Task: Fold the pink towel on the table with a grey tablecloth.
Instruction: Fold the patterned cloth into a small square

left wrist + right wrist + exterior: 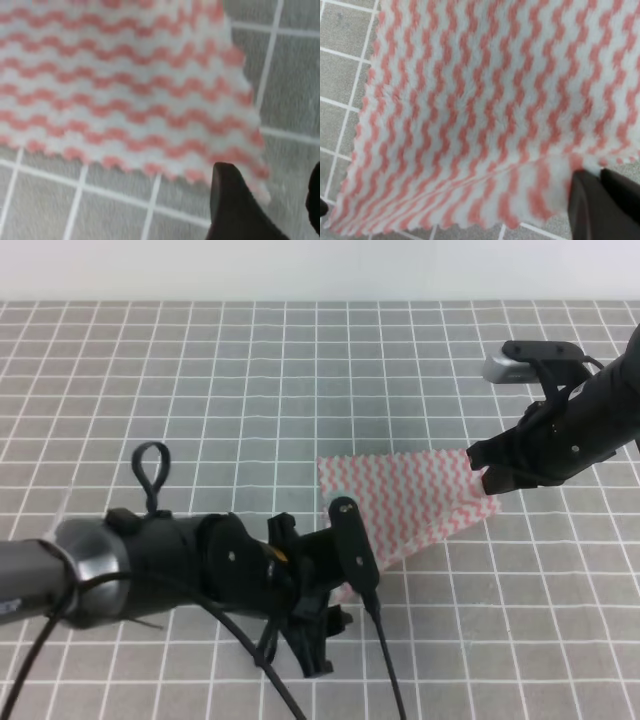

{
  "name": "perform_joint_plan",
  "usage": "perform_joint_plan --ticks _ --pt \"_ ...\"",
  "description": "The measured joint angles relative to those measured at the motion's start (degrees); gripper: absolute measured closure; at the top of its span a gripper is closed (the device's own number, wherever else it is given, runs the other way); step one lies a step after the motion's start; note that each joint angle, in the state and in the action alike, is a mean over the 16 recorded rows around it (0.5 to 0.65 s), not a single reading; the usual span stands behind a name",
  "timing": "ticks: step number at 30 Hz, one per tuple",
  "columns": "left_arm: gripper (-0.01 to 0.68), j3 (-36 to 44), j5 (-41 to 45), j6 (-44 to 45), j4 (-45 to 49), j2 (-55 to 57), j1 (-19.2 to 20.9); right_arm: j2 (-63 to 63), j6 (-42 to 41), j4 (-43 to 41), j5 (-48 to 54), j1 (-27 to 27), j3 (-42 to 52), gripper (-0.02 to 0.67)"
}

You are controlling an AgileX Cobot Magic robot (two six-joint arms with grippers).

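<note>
Black left arm extends from the lower left of the frame; black left gripper (335, 615) sits at lower centre, fingers (232, 207) parted. Black right gripper (487, 478), at the right edge, is pinched closed on cloth.

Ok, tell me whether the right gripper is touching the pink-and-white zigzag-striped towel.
Touching. In the right wrist view the right gripper has its dark fingers closed on the edge of the pink-and-white zigzag-striped towel, with no gap showing.
</note>
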Motion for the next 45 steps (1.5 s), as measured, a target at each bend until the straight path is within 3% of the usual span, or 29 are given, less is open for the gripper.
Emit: perform_joint_plan --ticks 9,25,45 --pt "0.390 -1.2 -3.3 -2.8 -0.5 2.3 -1.0 -0.3 0.0 0.1 0.0 0.0 0.0 0.666" --pt "0.665 -3.1 -7.5 -7.4 -0.6 3.3 -1.1 -0.4 -0.1 -0.2 0.3 0.0 0.0 0.666" --pt "0.674 -7.0 -8.9 -12.5 -0.7 3.7 0.1 -0.4 -0.1 -1.4 0.9 0.0 0.0 0.665"
